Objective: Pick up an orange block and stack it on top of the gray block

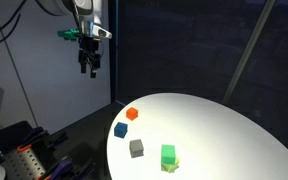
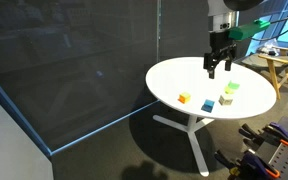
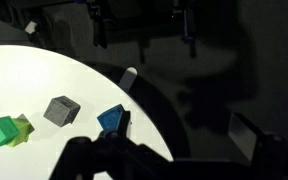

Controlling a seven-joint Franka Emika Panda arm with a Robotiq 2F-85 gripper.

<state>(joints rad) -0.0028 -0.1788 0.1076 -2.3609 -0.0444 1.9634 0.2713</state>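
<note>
The orange block (image 1: 132, 114) (image 2: 184, 98) sits near the edge of the round white table (image 1: 224, 125) (image 2: 189, 75). The gray block (image 1: 136, 148) (image 2: 225, 99) (image 3: 61, 110) rests apart from it, with a blue cube (image 1: 121, 129) (image 2: 209, 104) (image 3: 112, 119) between them. My gripper (image 1: 89, 65) (image 2: 216, 65) (image 3: 182, 135) hangs high above the table, open and empty, well clear of every block. In the wrist view the orange block is out of sight, and the dark fingers are plainly visible.
A green cube (image 1: 168, 155) (image 2: 231, 88) (image 3: 6, 131) stands beyond the gray block. Dark panels (image 1: 184, 45) stand along one side of the table. A wooden armchair (image 2: 282, 68) and tool racks (image 1: 29, 158) stand on the floor nearby.
</note>
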